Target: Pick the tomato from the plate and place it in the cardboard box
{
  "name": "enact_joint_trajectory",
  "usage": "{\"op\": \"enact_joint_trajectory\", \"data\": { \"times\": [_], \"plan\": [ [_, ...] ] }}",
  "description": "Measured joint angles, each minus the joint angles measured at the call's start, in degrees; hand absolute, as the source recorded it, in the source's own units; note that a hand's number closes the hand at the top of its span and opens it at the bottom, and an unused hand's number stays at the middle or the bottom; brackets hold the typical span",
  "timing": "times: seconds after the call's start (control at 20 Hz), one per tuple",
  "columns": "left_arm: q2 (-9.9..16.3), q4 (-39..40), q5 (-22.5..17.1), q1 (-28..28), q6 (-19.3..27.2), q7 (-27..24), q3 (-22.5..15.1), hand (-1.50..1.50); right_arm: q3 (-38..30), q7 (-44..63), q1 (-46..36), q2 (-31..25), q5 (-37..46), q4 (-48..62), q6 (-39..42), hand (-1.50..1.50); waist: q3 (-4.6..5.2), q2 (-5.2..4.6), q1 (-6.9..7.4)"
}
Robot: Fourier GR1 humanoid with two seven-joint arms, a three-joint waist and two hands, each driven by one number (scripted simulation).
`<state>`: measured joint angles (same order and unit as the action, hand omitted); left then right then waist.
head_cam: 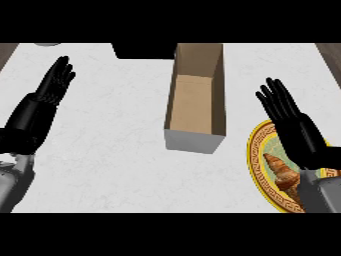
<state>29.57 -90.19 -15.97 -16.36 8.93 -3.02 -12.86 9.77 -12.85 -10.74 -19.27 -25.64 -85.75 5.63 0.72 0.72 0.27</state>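
Both hands are held open with straight fingers and nothing in them: the right hand (295, 125) is raised over the plate (256, 150) near the counter's right edge, and the left hand (44, 102) is seen near the left edge, fingers up. Much of the yellow-rimmed plate is hidden by the right hand and forearm. A croissant (282, 171) is seen lying on it; the tomato cannot be made out. The cardboard box (195, 95), open-topped, is set at the counter's middle, just beside the plate. A dark object (145, 50) at the far edge is cut off.
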Motion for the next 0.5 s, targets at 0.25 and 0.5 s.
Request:
{"op": "enact_joint_trajectory", "data": {
  "times": [0.25, 0.5],
  "plan": [
    [3.3, 5.0, 4.4, 4.0, 3.9, 2.0, 2.6, 0.0, -3.7, 0.4, 1.3, -7.6, -3.6, 3.8, 10.1, -1.5, -0.6, -0.8, 0.48],
    [5.6, 9.6, 7.1, 7.9, 6.8, 4.4, 3.8, 0.0, -2.9, -4.8, 0.8, -20.6, 10.4, 3.9, 14.7, -1.5, -0.54, -0.89, 1.27]
  ]
}}
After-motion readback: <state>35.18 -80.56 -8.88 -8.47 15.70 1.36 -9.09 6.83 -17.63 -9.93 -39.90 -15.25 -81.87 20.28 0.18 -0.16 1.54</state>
